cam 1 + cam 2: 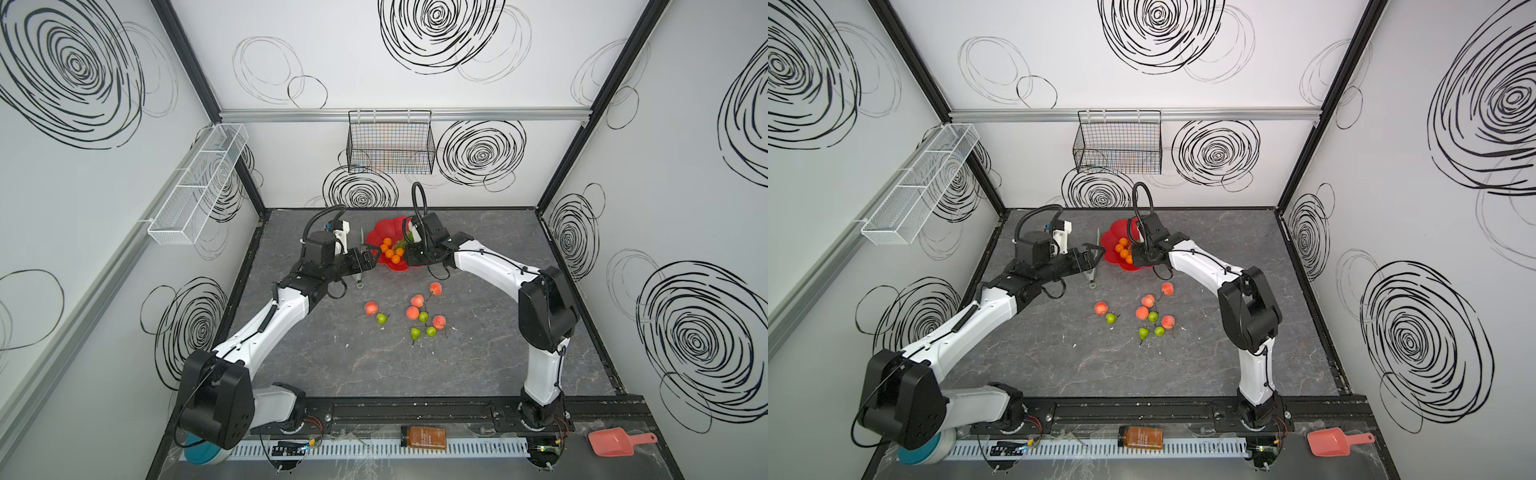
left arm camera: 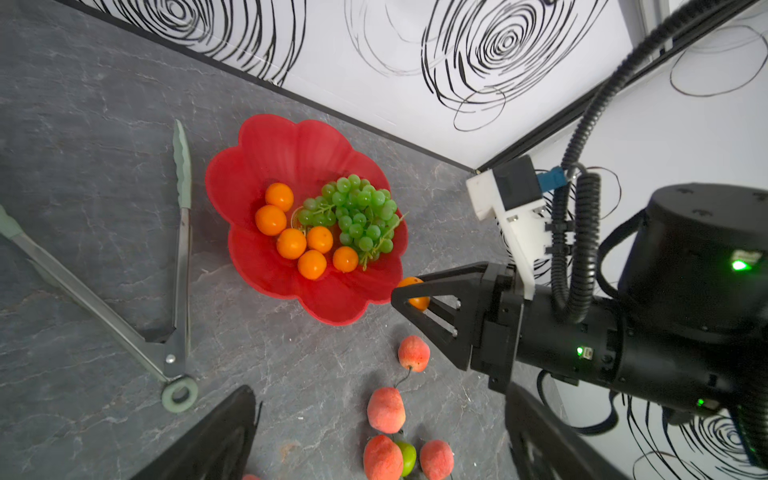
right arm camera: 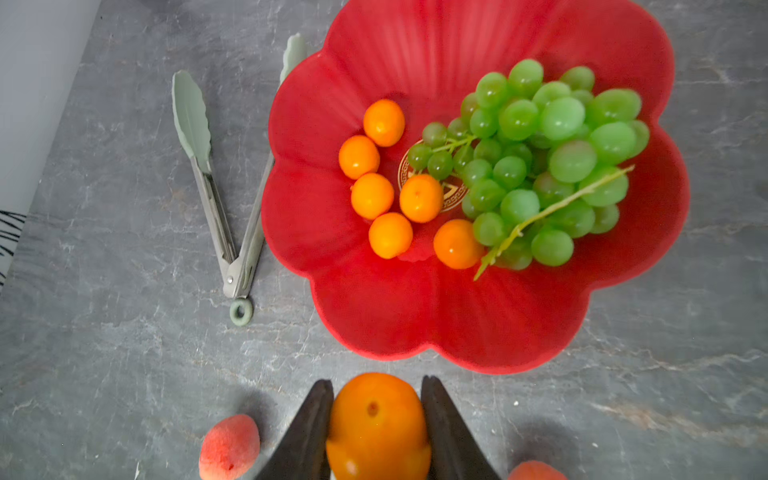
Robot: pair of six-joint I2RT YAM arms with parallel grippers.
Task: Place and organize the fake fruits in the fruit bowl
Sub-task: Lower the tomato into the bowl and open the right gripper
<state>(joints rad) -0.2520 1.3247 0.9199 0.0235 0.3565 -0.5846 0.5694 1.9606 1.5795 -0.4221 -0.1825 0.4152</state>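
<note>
Right end effector (image 3: 377,386): we see its 2 fingers closed on 1 orange tangerine (image 3: 378,424), 1 finger on each side of the fruit.
Held fruit, position: in the left wrist view it sits at the edge of the fruit bowl (image 2: 291,145), on the side facing the loose fruit. We cannot tell whether it is over the rim or just outside it.
Left end effector (image 1: 1094,252): open, with its 2 fingers spread wide. It hangs just beside the bowl, across from the right end effector and near the tongs (image 2: 178,249).
Bowl: red with a petal-shaped rim. It stands upright on the grey tabletop (image 1: 478,365) near the back wall, and in both top views it lies between the 2 end effectors.
Inside the bowl: 6 more tangerines (image 3: 372,196) cluster on 1 side and a bunch of green grapes (image 3: 552,166) fills the other. The 2 groups touch, and they partly cover a gold mark at the centre.
Peaches (image 1: 412,312): we count 5 loose on the tabletop in front of the bowl, 1 of them apart toward the left arm.
Pears (image 1: 415,333): 4 small green ones lie among the peaches, 1 of them just beside the peach that lies apart.
Tongs: metal with green tips, lying flat and open in a V, just beside the bowl on the left arm's side.
Elsewhere: a black wire basket (image 1: 390,143) hangs on the back wall and a pink scoop (image 1: 611,442) lies at the front edge.
</note>
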